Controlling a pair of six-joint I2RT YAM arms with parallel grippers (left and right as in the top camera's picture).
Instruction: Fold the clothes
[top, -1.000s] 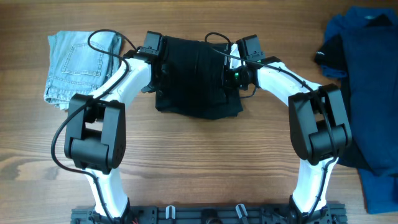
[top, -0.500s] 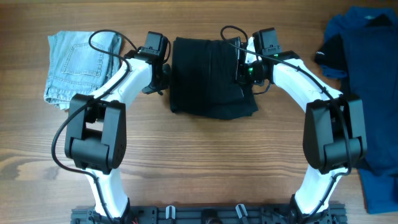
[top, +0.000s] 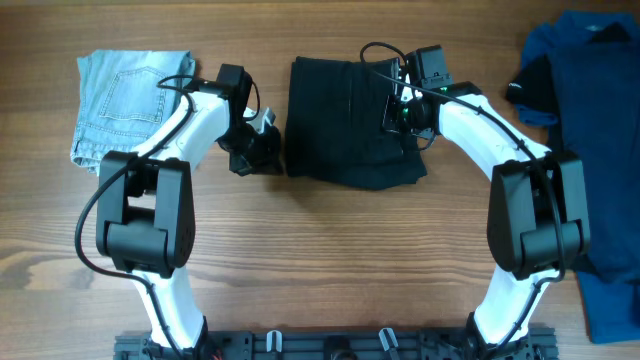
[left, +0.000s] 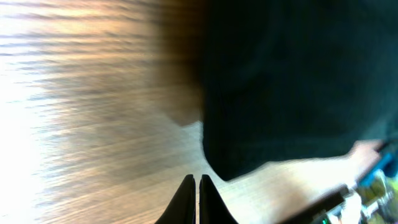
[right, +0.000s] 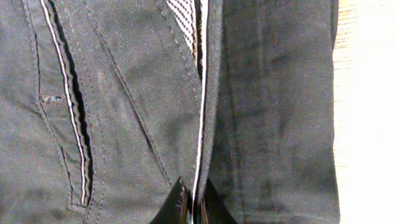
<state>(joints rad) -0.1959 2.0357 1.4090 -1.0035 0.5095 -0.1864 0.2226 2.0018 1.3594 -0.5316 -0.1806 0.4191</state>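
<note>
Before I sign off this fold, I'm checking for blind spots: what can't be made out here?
- Left wrist view: blur smears the black shorts and table beyond the shut left gripper.
- Overhead: the frame edge cuts off the blue clothes pile.
- Right wrist view: whether the shut right gripper pinches cloth is unclear.

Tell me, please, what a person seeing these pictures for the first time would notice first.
The black garment in the middle of the wooden table catches the eye first, with the right gripper shut over its right part. The left gripper, also shut, is over the bare table just off the garment's left edge. Light-blue denim lies at the far left, and a blue and black pile at the right edge.
</note>
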